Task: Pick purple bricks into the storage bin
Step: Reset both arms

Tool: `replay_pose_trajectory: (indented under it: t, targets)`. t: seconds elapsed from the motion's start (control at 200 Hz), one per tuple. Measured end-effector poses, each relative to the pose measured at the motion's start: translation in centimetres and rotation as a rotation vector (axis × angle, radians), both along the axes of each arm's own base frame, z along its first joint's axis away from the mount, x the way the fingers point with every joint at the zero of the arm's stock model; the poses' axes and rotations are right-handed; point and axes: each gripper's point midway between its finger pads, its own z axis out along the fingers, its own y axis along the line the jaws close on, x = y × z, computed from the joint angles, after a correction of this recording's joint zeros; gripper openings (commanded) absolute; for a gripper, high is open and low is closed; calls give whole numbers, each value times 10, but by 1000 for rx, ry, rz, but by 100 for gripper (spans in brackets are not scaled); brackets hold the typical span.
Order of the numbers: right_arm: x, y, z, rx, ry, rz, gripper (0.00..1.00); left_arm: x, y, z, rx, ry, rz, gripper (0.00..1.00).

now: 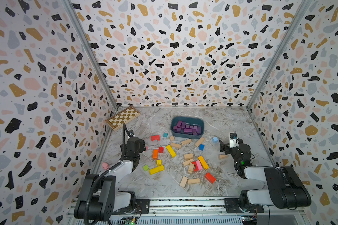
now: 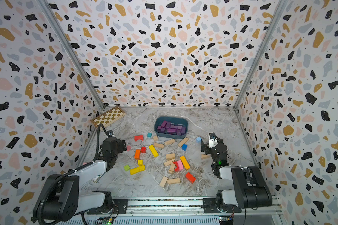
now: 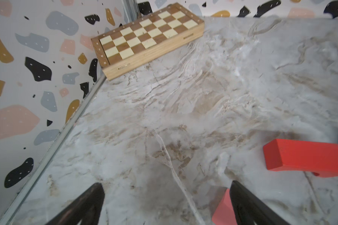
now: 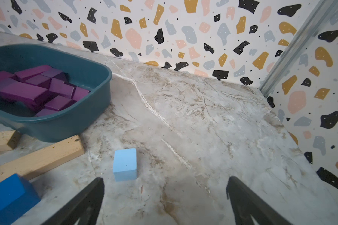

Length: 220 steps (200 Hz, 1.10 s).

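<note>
The purple bricks [image 1: 187,128] lie piled inside the storage bin [image 1: 183,135], just below centre of frame in both top views. Left of centre, the left hand [image 3: 166,184] hangs spread wide and empty over the table [image 3: 183,107]. Right of centre, the right hand [image 4: 165,178] is equally spread, empty, near a light blue cube [image 4: 125,163].

left arm [image 1: 123,167]: we stretch it forward on our left side, wrist low over the table.
left gripper [image 3: 167,184]: our jaws stand wide apart, empty.
right arm [image 1: 254,172]: we stretch it forward, wrist low.
right gripper [image 4: 165,178]: our jaws stand wide apart, empty.
</note>
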Motion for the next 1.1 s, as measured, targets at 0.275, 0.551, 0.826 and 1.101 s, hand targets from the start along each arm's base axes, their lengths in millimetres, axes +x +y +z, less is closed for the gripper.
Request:
replay_pose_trajectory:
  t: [0.275,0.551,0.826,1.101]
  targets:
    - [3,-10,-5,45,-11,-27,100,13,5,-5,1,-75,-34,99]
    - [3,-8,-2,46,-23,-22,100,12,-1,-7,-4,-130,-73,99]
    - [3,-8,-2,47,-24,-20,100,15,-3,-1,-7,-156,-84,99]
    - [3,-6,-2,44,-24,-20,100,15,-3,0,-8,-162,-85,99]
